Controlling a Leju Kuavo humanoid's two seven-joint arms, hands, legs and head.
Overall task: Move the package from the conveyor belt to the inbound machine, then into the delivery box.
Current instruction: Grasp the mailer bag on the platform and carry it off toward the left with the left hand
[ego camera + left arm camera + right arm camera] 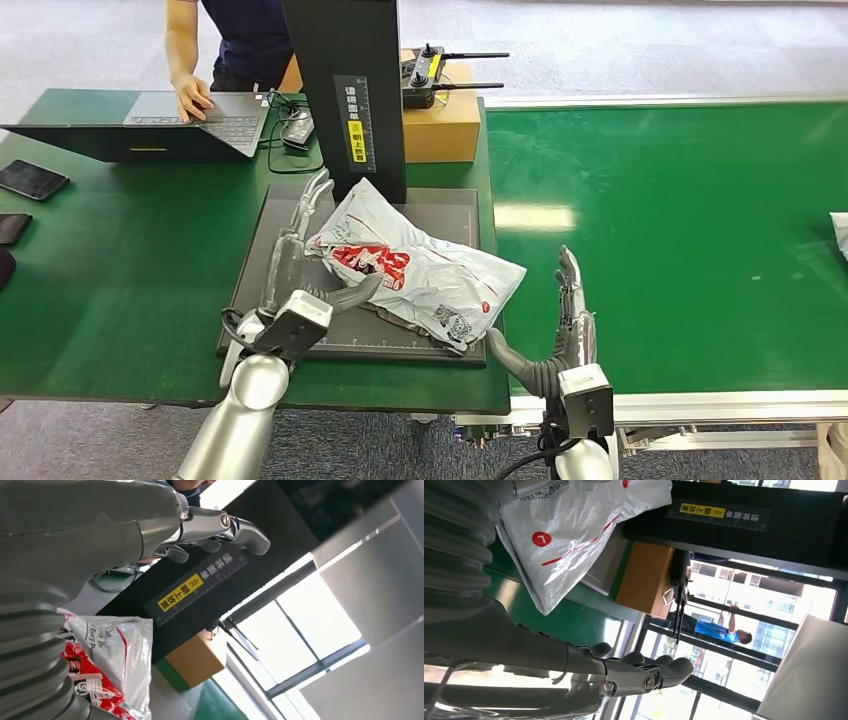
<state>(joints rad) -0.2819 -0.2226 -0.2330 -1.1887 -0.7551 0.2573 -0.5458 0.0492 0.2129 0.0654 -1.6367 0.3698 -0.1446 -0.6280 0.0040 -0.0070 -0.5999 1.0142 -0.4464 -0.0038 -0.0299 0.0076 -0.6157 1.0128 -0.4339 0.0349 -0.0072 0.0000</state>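
Note:
A white plastic package [415, 262] with red print lies on the dark platform of the inbound machine [265, 250], one corner hanging over the platform's right edge. The machine's black post [350, 90] rises behind it. My left hand [300, 250] is held up open at the package's left side, thumb reaching toward it. My right hand [565, 320] stands open over the green conveyor belt [680, 240], just right of the package and apart from it. The package [107, 665] sits beside my left hand [150, 530] in the left wrist view, and the package [574, 535] lies beyond my right hand [624, 672] in the right wrist view.
A cardboard box [440, 120] with a remote controller [425, 75] on it stands behind the machine. A person's hand [192, 97] rests on a laptop [150, 125] at the back left. A phone [30, 180] lies at the table's left. Another white package [840, 235] sits at the belt's right edge.

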